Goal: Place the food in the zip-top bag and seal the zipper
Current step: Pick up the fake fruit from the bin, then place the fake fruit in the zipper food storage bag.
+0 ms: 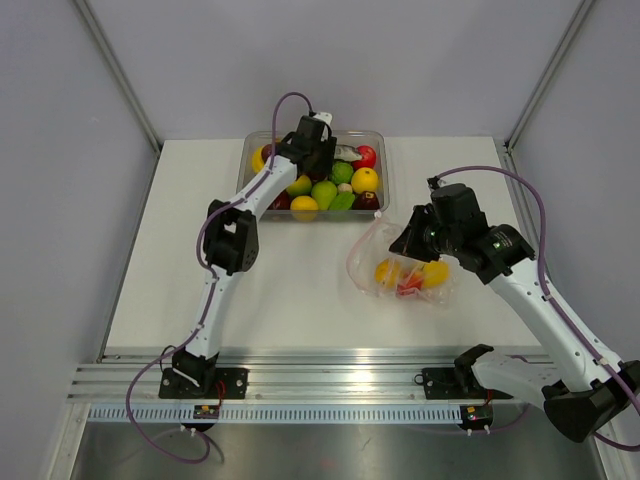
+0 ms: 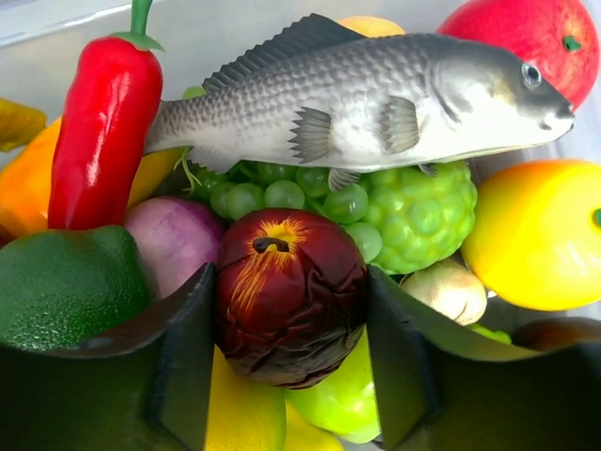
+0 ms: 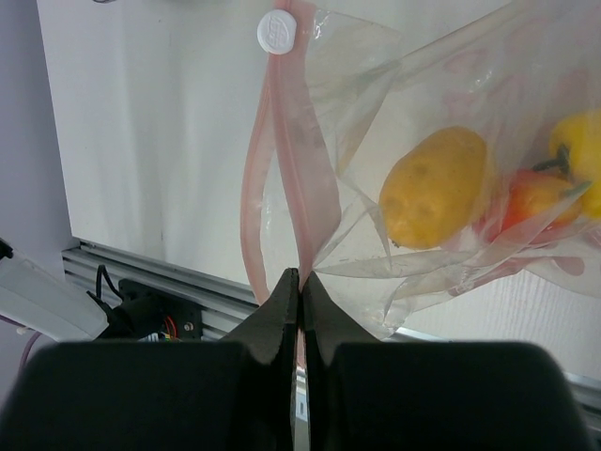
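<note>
The purple fruit (image 2: 282, 272) lies in the tub (image 1: 378, 135), dead centre in my left claw (image 2: 289, 310), whose fingers (image 2: 188, 357) press both its flanks: grasped, I judge. The bag (image 1: 372, 245) lies on the counter (image 1: 200, 300) near-right of the tub, zipper (image 3: 315, 188) pinched in my clenched right claw (image 3: 300, 282). Only the left wrist view shows that contact; overhead, the arm hides it.

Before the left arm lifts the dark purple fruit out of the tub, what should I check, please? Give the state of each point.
1. The left jaws touch the dark purple fruit on both sides: ok.
2. Grip firm enough for lifting: cannot tell.
3. The fish is outside the left jaws: ok.
4. The right jaws are shut on the zipper: ok.
5. Mouth of the zip-top bag open wide enough: cannot tell.
6. The yellow piece lies inside the bag: ok.
</note>
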Tool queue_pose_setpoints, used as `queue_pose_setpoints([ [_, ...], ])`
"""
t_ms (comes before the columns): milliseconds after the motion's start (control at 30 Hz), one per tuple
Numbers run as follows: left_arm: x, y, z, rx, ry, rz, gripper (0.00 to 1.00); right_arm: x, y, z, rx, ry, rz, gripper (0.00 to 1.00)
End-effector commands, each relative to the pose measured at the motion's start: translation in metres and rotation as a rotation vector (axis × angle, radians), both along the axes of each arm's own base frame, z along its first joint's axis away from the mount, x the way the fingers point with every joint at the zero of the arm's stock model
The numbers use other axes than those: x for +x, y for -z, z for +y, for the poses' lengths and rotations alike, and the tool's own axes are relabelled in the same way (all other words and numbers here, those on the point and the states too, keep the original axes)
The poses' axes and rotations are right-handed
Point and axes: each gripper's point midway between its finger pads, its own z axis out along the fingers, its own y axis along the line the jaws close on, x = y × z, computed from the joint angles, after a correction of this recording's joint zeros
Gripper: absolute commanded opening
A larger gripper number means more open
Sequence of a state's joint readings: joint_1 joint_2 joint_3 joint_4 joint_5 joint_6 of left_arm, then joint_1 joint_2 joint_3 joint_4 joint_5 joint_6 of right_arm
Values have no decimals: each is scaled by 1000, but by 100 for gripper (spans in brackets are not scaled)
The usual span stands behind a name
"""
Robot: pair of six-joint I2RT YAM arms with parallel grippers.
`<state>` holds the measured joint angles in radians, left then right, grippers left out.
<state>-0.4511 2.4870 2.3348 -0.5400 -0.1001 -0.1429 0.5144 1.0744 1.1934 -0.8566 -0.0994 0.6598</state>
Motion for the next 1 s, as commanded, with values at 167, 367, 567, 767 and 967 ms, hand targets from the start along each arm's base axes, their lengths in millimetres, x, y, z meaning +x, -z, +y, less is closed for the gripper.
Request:
queue_pose_setpoints([
  [167,-47,-139,-1,-137,80,-150,38,14,-9,12,49,-12,-57,7],
  [367,-128,-184,-6,-252,216,-156,32,32,-1,28,70,-19,-46,6],
  [567,-227,-208,-35,-314,407,-103,31,42,-4,36,88,-25,-53,6],
  [767,-303,-198,-65,-516,521,18,30,42,-12,37,111,-23,-65,6],
  [967,-328,-177,-87,-620,529,81,29,32,-31,47,189,-80,-93,7],
])
